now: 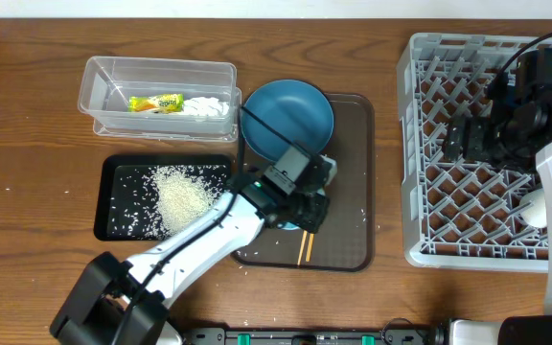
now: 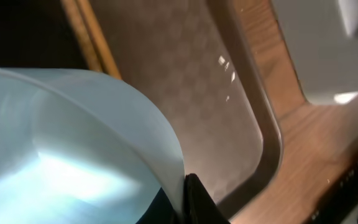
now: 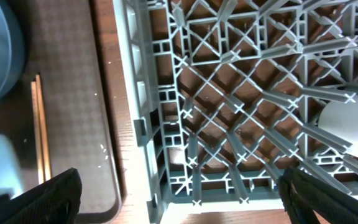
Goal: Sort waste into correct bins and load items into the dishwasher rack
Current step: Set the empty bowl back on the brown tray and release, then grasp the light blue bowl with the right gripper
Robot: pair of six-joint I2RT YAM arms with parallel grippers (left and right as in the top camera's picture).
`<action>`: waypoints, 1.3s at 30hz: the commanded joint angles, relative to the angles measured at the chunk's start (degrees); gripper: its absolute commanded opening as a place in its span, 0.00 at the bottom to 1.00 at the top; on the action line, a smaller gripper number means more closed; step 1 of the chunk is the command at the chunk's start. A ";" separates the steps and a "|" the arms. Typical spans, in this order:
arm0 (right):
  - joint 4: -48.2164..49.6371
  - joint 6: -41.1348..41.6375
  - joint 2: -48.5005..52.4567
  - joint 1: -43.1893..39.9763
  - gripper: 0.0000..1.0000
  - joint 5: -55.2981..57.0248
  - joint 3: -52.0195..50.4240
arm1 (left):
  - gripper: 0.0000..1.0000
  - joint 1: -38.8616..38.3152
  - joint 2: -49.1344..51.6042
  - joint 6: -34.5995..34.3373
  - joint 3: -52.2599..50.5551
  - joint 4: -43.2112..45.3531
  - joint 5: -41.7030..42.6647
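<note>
My left gripper (image 1: 305, 206) is over the brown serving tray, shut on the rim of the light-blue bowl (image 2: 73, 155), which it mostly hides in the overhead view (image 1: 284, 226). The chopsticks (image 1: 305, 247) lie beside the bowl, and the dark-blue plate (image 1: 290, 115) sits at the tray's far end. My right gripper (image 3: 179, 205) is open and empty above the grey rack (image 1: 448, 57), near its left wall (image 3: 132, 93). A white cup (image 1: 537, 207) lies in the rack's near right part. The wrapper (image 1: 156, 103) and tissue (image 1: 207, 106) lie in the clear tub (image 1: 99, 72). Rice (image 1: 182, 196) is heaped in the black tray (image 1: 113, 165). The pink-inside cup is out of view.
The brown serving tray (image 1: 353, 192) lies between the black tray and the rack, with a few rice grains (image 2: 227, 65) on it. Some grains are scattered on the wooden table by the tray's front edge (image 1: 247, 264). The rack's walls stand higher than the table.
</note>
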 commanded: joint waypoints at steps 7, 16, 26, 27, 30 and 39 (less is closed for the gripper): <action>0.13 -0.76 0.02 0.24 0.99 -1.22 -0.26 | 0.43 -1.31 0.31 -1.46 0.48 1.09 -7.19; 7.67 -2.69 0.02 1.49 0.99 -16.39 -0.26 | 0.56 5.38 -7.74 -1.49 0.52 -9.51 -7.19; 9.94 -2.64 5.03 15.26 0.96 -14.95 -0.26 | 0.66 23.26 -25.57 -1.49 0.52 -19.93 -7.19; 9.64 -2.03 6.25 16.90 0.95 -13.29 -0.28 | 0.66 25.03 -26.49 -1.49 0.52 -20.55 -7.19; 8.39 -0.28 10.49 20.94 0.89 -9.77 -0.28 | 0.67 29.88 -28.13 -1.49 0.52 -22.82 -7.17; 5.29 -0.31 24.52 26.84 0.62 -9.09 -0.28 | 0.67 34.77 -27.06 -1.49 0.52 -25.99 -7.17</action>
